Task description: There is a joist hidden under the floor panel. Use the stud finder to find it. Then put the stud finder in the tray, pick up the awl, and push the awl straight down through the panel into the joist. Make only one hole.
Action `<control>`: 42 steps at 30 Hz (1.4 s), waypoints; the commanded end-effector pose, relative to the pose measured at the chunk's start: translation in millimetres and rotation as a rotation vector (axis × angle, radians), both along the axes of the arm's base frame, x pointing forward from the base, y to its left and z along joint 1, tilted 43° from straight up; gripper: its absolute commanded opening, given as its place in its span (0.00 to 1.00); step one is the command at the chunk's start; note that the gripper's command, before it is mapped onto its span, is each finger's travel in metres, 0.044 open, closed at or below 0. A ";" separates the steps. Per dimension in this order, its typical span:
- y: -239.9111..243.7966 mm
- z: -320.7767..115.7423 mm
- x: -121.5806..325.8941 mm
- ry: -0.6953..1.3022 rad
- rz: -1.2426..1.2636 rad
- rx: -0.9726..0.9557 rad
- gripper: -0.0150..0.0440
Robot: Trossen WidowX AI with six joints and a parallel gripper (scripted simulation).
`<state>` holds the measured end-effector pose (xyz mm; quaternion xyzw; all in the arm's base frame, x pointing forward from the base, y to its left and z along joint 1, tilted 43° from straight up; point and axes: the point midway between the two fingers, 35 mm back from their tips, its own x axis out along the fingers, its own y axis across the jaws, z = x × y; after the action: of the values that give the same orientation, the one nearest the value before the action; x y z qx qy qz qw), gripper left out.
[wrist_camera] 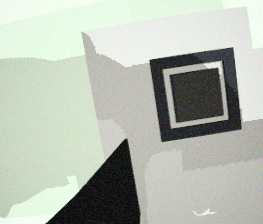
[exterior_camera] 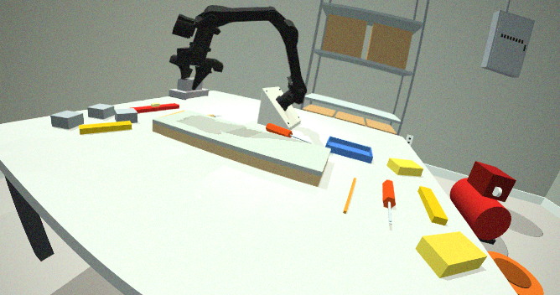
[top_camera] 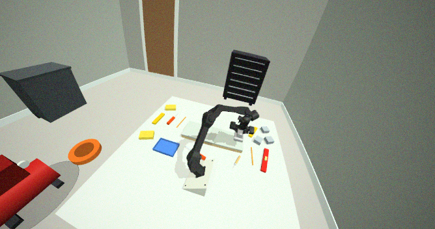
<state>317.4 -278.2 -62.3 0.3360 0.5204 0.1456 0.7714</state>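
Observation:
The stud finder (top_camera: 239,136) (exterior_camera: 188,93) (wrist_camera: 117,85), a pale grey block with a dark square display, is in my gripper (top_camera: 241,131) (exterior_camera: 189,80) (wrist_camera: 183,139), which is shut on it. It is held a little above the right end of the floor panel (top_camera: 192,127) (exterior_camera: 293,152) in the top view. The display shows no lit mark. The blue tray (top_camera: 166,147) (exterior_camera: 351,149) is empty. A red-handled tool (top_camera: 202,157) (exterior_camera: 278,130) with a thin shaft lies by the robot base. A small tan-handled tool (top_camera: 238,160) lies right of it. I cannot tell which is the awl. The joist is hidden.
Grey blocks (top_camera: 264,129) (exterior_camera: 67,119), a yellow bar (exterior_camera: 106,127) and a red level (top_camera: 265,160) (exterior_camera: 163,107) lie beyond the panel's right end. Past its other end lie a pencil (top_camera: 181,121) (exterior_camera: 350,195), a red screwdriver (top_camera: 170,120) (exterior_camera: 389,194) and yellow blocks (top_camera: 146,134) (exterior_camera: 453,250).

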 end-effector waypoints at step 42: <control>37.1 -45.6 12.5 -0.014 -0.004 -0.005 0.25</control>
<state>329.2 -243.0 -104.8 0.3307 0.5173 0.1469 0.7756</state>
